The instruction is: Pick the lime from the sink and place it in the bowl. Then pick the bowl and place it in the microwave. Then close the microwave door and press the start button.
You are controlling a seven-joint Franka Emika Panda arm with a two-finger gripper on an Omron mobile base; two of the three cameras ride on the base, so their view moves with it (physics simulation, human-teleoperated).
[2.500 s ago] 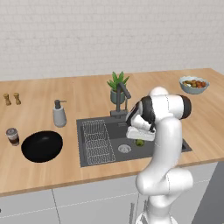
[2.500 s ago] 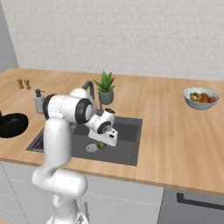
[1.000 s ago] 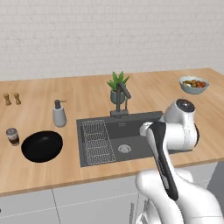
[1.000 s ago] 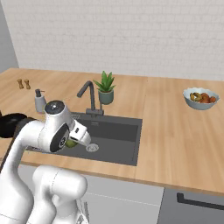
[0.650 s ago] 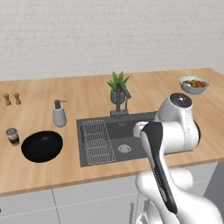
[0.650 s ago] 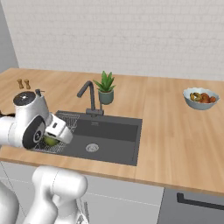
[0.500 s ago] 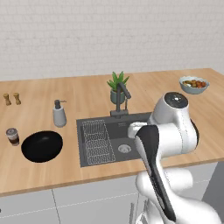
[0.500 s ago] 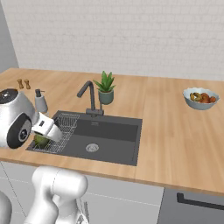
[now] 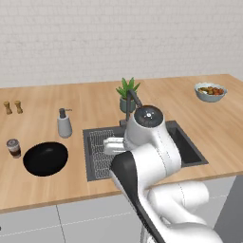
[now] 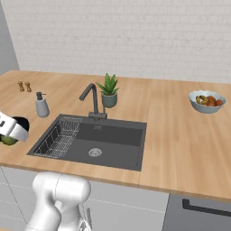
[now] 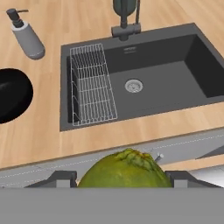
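Currently your jaws grip the lime [image 11: 124, 170], carried clear of the sink [image 11: 175, 83], still well to the right of the bowl [image 11: 11, 96]. It looks round, firm and light, apt to roll; keep hold across its middle.

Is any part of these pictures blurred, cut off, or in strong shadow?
Hand view: the lime sits very close and is cut by the bottom edge; the sink is sharp and evenly lit. Right base view: the end effector is cut off at the left edge. Left base view: soft flat light, with the black bowl showing no glare.
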